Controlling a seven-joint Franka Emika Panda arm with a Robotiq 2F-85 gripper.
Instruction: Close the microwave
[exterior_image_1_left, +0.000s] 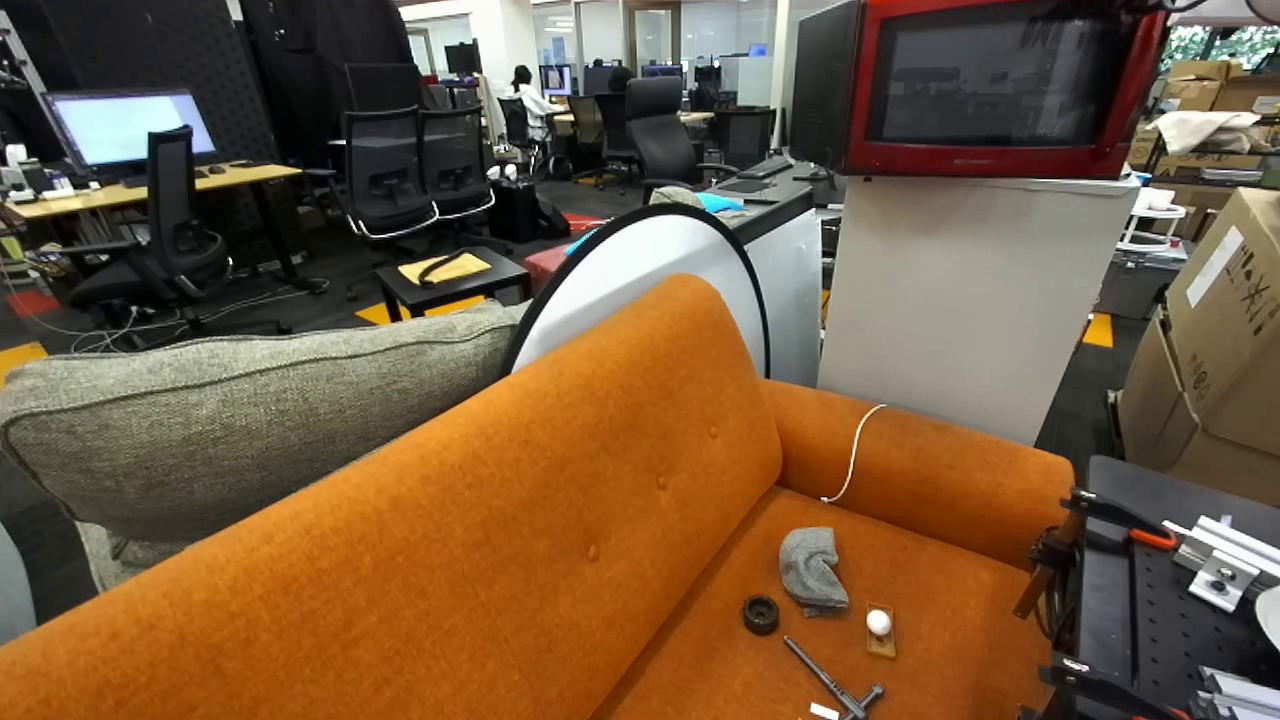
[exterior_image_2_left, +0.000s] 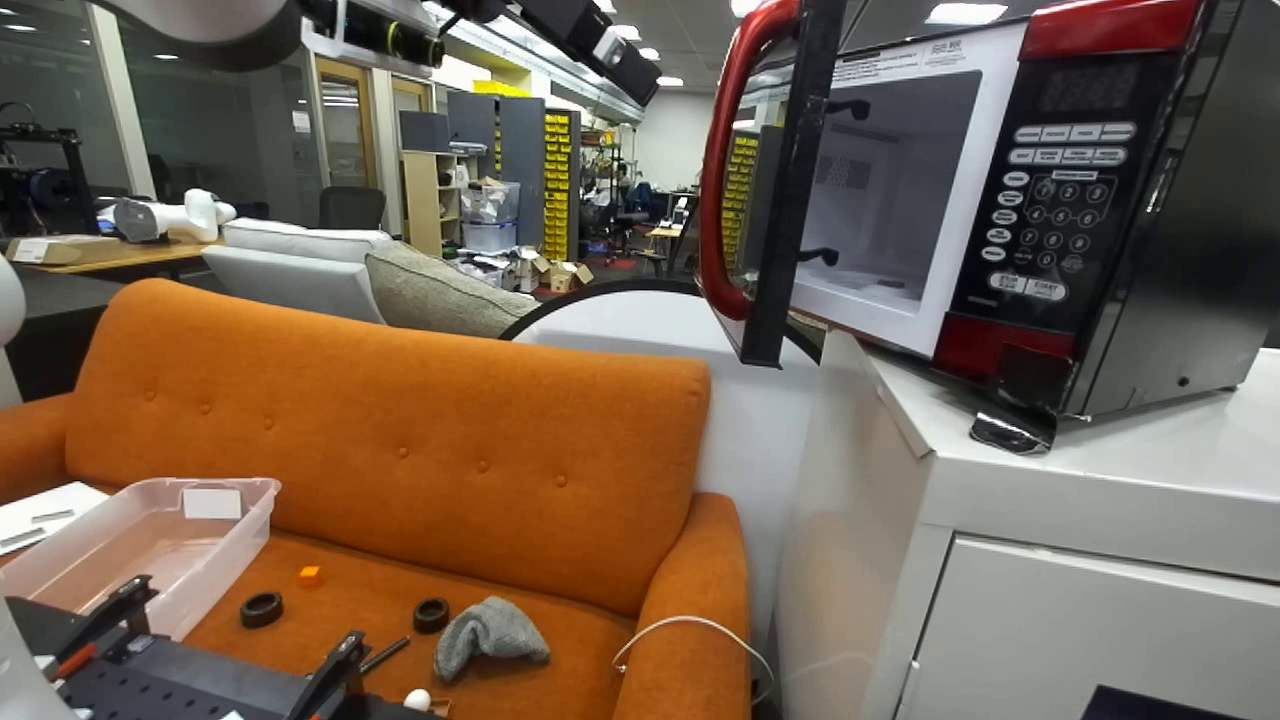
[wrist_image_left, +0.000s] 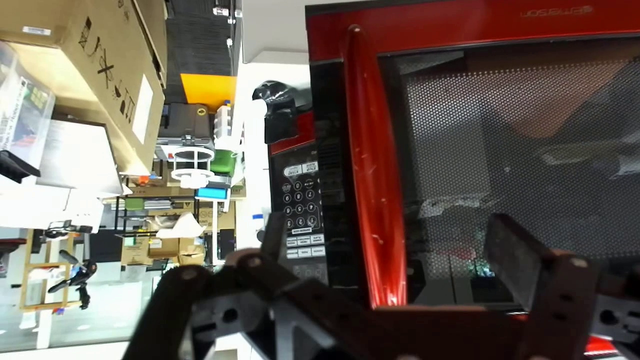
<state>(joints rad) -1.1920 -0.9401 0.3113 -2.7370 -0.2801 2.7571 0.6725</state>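
Red trim marked the front of the microwave, which sat on top of a white cabinet beside an orange sofa. Closing it had yet to be done: in an exterior view the door stood swung well out from the front, with the pale cavity plainly exposed. In the wrist view the gripper faced the door's outer side, its fingers spread wide and clamped on nothing. The red handle ran between them as that view showed it, though whether either finger touched it, or the dark glass, could not be told. So the gripper's place at the outer face seemed the only part of the job ready. What was left, by judgement, was the whole push: pressing near the handle side, following the door round until it met the microwave's front, and perhaps a last firm shove to seat it.
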